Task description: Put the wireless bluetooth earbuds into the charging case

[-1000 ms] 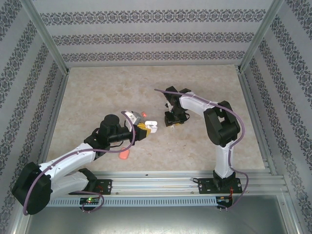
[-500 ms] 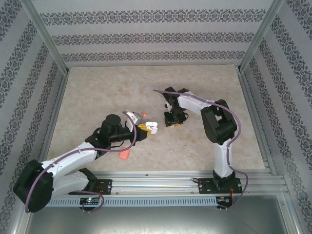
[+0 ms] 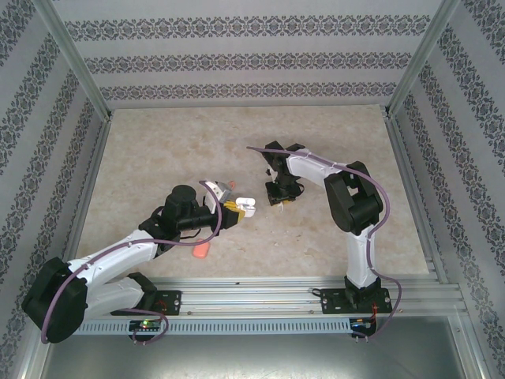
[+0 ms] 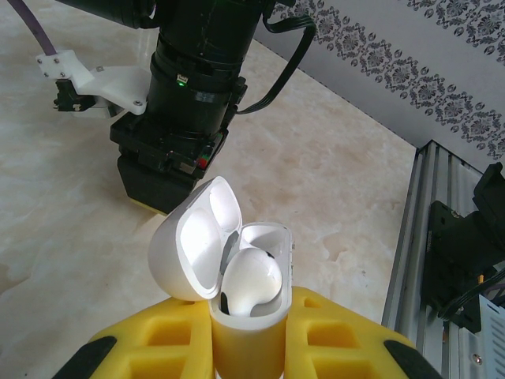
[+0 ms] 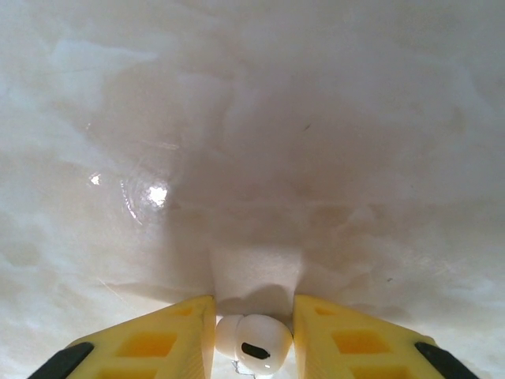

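Left jaws tight on open charging case [image 4: 186, 251], right jaws on white earbud [image 5: 254, 344]; marbled tabletop [image 3: 158, 158], patterned walls [image 3: 252, 55].

Right gripper [image 3: 278, 203] well apart from open case [image 3: 245, 205]

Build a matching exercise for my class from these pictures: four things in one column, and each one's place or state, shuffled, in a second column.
Things
1. white charging case
2. white earbud, left wrist view
3. white earbud, right wrist view
4. salmon-red item

Places or states
A. lying on the table beside the left arm
B. clamped in the left gripper, lid open
C. between the fingers of the right gripper
D. seated in one slot, the slot next to it empty

Pairs: 1-B, 2-D, 3-C, 4-A
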{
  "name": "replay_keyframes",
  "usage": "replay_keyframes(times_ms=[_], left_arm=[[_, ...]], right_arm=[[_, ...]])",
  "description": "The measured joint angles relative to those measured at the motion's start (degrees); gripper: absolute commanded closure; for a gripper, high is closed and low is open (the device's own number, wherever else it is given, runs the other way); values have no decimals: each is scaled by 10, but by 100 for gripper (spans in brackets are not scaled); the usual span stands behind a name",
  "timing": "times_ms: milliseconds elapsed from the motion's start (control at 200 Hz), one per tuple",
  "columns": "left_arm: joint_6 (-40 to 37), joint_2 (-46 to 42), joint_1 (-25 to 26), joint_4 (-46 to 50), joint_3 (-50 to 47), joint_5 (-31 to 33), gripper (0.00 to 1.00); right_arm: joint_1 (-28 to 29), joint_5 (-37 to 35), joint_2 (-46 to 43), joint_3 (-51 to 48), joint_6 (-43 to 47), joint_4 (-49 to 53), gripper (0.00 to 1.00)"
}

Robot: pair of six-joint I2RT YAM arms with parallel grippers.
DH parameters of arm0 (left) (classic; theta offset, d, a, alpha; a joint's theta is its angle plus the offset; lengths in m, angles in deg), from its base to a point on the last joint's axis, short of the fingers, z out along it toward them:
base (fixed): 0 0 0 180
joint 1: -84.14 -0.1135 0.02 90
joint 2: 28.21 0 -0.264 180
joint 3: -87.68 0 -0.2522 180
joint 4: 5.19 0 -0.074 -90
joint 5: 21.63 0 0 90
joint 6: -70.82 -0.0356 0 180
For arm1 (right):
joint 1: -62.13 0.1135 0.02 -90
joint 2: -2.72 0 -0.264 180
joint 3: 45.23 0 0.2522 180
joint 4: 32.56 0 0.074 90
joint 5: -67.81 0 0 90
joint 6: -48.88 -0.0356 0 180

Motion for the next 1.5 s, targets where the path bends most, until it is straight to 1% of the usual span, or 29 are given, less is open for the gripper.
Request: replay_keyframes(times_ms=[325, 629, 774, 1154, 1499], left_arm=[[0, -10, 0, 0, 0, 0, 100], [1, -12, 0, 0, 0, 1, 100], [3, -8, 0, -10, 0, 2, 100], [18, 43, 0, -60, 24, 2, 100], [28, 70, 0, -86, 66, 2, 100]], right_arm=[[0, 0, -16, -16, -14, -3, 70], [5, -3, -73, -17, -37, -3, 71], [16, -14, -119, -20, -53, -6, 71], [56, -69, -268, -20, -82, -25, 71], [106, -85, -358, -28, -86, -70, 71]])
